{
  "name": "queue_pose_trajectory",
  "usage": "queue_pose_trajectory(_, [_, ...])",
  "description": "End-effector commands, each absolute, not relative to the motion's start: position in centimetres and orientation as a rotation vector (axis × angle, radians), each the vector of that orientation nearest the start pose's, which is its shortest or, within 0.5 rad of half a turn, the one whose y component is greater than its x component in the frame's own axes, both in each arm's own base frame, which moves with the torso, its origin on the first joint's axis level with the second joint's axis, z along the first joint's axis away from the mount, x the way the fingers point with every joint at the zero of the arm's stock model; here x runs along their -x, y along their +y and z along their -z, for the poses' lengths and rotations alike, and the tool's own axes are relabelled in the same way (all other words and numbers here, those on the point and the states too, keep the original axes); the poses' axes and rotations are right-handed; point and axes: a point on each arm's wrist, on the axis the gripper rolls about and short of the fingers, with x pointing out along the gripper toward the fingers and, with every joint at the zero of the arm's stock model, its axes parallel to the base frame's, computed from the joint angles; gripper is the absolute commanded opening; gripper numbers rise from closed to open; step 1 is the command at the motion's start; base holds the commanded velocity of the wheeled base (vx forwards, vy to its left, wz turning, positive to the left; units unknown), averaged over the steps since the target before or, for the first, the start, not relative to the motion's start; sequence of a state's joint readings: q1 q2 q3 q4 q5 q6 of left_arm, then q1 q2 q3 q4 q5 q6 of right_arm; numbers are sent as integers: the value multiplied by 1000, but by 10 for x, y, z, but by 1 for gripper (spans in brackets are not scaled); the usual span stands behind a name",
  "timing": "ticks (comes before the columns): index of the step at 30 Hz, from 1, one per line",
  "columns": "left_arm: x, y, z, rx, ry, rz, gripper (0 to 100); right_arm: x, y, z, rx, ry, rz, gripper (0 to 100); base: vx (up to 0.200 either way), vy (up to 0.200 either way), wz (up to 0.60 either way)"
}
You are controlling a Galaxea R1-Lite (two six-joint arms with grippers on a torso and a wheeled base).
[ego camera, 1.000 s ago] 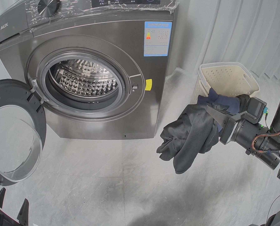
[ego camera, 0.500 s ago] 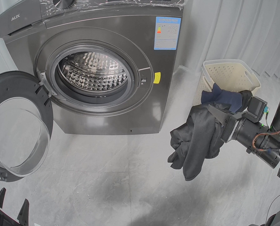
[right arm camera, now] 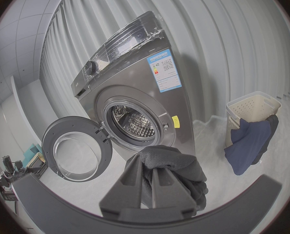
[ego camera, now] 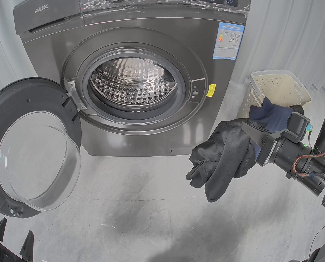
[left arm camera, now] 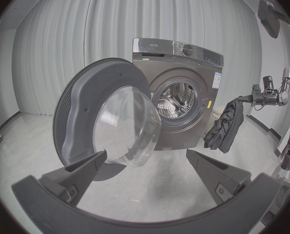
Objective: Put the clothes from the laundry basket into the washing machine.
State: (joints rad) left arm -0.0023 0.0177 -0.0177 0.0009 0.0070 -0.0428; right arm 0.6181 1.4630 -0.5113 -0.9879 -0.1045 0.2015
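My right tool (right arm camera: 147, 166) is clamping a dark grey garment (ego camera: 220, 157) between its fingers, and the cloth is hanging in loose folds off the tool, clear of the floor (ego camera: 133, 208). I am holding it in the open space between the laundry basket (ego camera: 257, 80) and the washing machine (ego camera: 140, 30), off to the right of the machine's front and lower than its opening. My left tool (left arm camera: 145, 152) is sitting low on my left side with its fingers spread apart and nothing between them. The round door (ego camera: 31, 146) is standing swung wide open to the left, so the way into the drum (ego camera: 133, 80) is free, and as far as I can see into it the drum is showing only bare metal. I am judging that the first piece is out of the basket but not yet loaded. Back at the basket, a blue garment (ego camera: 273, 115) is draping over the near rim, with another dark piece (right arm camera: 272, 122) lying just behind it. So I am reckoning the job is at an early stage: this garment is needing to be carried into the drum, and at least those two pieces are waiting after it.
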Motion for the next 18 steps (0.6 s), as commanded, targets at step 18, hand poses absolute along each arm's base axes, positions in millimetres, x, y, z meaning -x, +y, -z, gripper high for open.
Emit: queue_pose_trajectory(18, [23,0,-76,43,5,-5,100,-189,135,-201,-227,33,-528,0,0,-44,0])
